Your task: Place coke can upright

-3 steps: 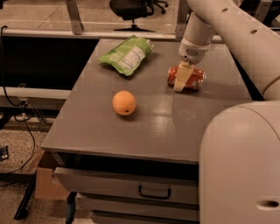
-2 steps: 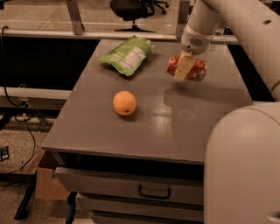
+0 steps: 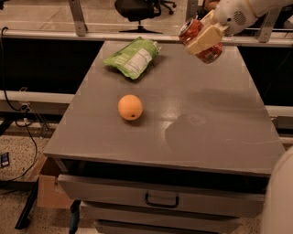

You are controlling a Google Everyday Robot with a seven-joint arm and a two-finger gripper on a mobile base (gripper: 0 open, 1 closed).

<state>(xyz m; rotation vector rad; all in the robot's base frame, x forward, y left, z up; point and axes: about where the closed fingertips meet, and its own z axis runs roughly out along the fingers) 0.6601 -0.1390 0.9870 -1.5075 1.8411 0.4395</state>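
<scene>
The grey worktop (image 3: 206, 114) is a flat top of a cabinet with a drawer (image 3: 161, 199) under its front edge. Behind it there are a metal rail and an office chair (image 3: 137, 9) on a pale floor. A green snack bag (image 3: 132, 57) lies at the far left part and an orange (image 3: 130, 107) sits near the middle left, well apart from each other. The right half and the whole front part of the worktop carry nothing, so much open room is there.

The gripper (image 3: 201, 42) is in the air over the far right corner. Its cream fingers (image 3: 208, 35) are closed around the coke can (image 3: 192, 31). The can is tilted, with one silver end pointing up and left, and it does not touch the worktop.
</scene>
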